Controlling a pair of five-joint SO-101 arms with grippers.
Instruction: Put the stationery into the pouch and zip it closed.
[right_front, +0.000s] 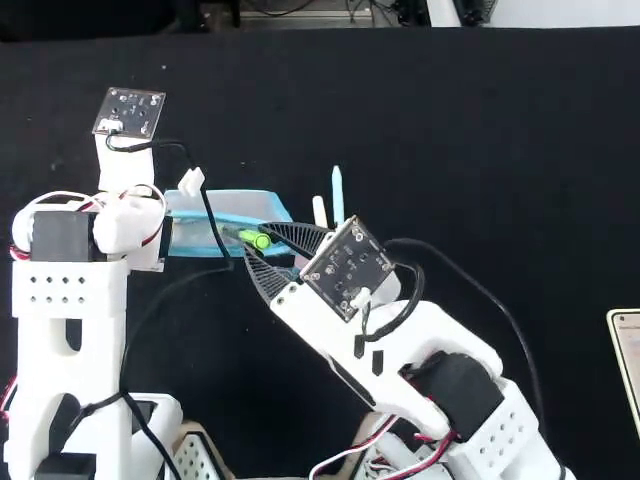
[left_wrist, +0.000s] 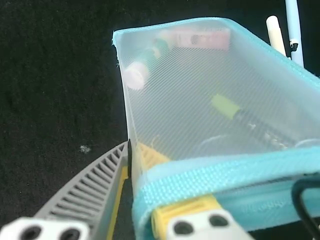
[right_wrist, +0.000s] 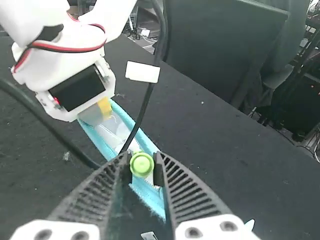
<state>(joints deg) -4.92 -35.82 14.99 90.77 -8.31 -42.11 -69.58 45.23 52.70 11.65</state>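
A translucent teal-edged pouch (right_front: 235, 212) lies at mid-table; my left gripper (right_front: 170, 240) is shut on its left end. In the left wrist view the grey finger and yellow pad of that gripper (left_wrist: 134, 155) pinch the pouch (left_wrist: 200, 125) at its corner. Through the mesh I see a white-capped stick (left_wrist: 137, 75), a pink eraser (left_wrist: 200, 37) and a green-capped marker (left_wrist: 227, 107). My right gripper (right_front: 253, 240) is shut on the green marker (right_front: 260, 240) at the pouch's near edge; in its own view the gripper (right_wrist: 141, 167) clamps the marker (right_wrist: 141, 163) over the pouch (right_wrist: 122, 135).
A white pen (right_front: 320, 210) and a light blue pen (right_front: 337, 193) lie on the black cloth just beyond the pouch's right end. A pale flat object (right_front: 628, 350) sits at the table's right edge. The left arm's cable (right_front: 210, 215) crosses the pouch.
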